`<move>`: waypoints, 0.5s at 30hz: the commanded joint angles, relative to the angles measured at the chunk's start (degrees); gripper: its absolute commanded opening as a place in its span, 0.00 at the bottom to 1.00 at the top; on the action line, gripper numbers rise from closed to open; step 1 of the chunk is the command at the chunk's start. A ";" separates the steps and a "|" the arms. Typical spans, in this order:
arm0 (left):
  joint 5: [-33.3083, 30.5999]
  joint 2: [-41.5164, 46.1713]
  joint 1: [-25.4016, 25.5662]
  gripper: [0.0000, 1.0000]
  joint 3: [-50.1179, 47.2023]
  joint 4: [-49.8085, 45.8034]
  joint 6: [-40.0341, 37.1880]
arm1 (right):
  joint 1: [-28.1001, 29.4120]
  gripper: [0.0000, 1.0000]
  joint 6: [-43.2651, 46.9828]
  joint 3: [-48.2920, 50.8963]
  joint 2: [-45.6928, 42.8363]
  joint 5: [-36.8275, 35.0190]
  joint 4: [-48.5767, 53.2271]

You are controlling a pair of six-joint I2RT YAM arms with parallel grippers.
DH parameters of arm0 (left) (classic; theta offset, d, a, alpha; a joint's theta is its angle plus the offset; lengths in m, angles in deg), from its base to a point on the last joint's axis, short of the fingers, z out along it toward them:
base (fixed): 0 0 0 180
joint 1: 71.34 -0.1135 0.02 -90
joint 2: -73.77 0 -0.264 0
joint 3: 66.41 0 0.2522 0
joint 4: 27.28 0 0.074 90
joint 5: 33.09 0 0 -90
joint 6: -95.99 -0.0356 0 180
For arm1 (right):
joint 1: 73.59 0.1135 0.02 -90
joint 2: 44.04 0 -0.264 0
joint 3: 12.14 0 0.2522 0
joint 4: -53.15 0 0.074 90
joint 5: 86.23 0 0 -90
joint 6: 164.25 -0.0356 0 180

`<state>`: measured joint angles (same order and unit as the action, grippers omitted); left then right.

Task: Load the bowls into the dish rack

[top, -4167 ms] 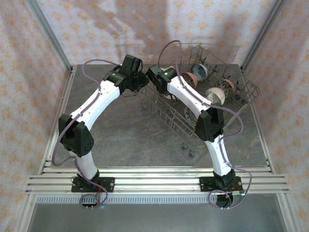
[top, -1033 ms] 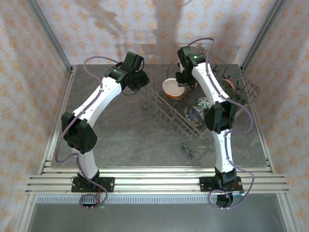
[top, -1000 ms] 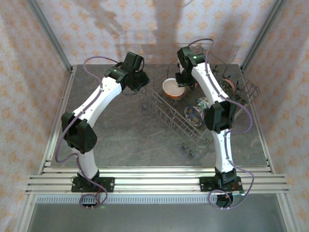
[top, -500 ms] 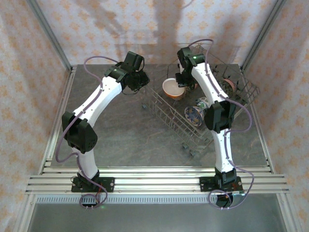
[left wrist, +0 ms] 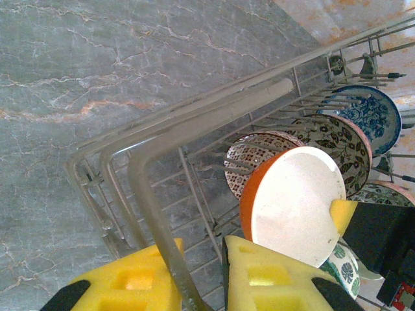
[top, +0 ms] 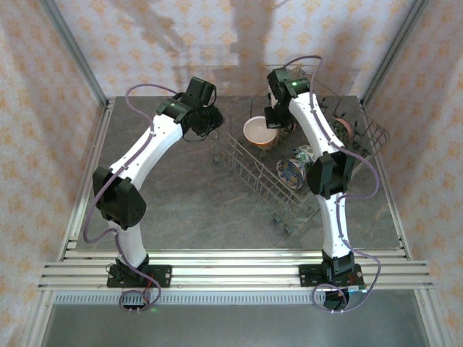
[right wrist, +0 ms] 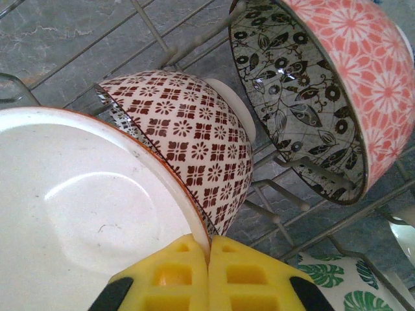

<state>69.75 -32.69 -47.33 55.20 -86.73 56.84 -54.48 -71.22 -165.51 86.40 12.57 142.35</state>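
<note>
At left corner of dish rack (left wrist: pixel 214 110), left pincer (left wrist: pixel 201 278) clamps the rail; right pincer (right wrist: pixel 208 272) pinches rim of orange bowl (right wrist: pixel 84 207), tilted on edge beside brown-patterned bowl (right wrist: pixel 188 123).

I see the grey wire dish rack (top: pixel 249 170) sitting skewed on the far right of the counter (top: pixel 181 195). On edge among its tines stand an orange bowl (left wrist: pixel 292 204) with a cream inside, a brown-patterned bowl (right wrist: pixel 194 129) just behind it, then a pinkish-red bowl (right wrist: pixel 350 71) with black leaves inside, and a blue bowl (left wrist: pixel 369 110) farthest.
</note>
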 commanded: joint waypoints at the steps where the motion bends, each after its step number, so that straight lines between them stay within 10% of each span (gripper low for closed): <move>1: 4.31 -0.25 2.71 0.21 1.06 2.20 -1.60 | -0.05 0.00 -1.83 -1.90 -3.89 -1.34 -0.39; 15: 4.45 0.81 2.74 0.21 0.36 3.05 -2.42 | 5.88 0.00 -1.73 7.47 -12.41 -19.21 -8.53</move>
<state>69.77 -32.69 -47.33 55.20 -86.71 56.38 -49.58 -72.25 -159.94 78.24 0.48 137.54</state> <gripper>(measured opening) 0.206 0.041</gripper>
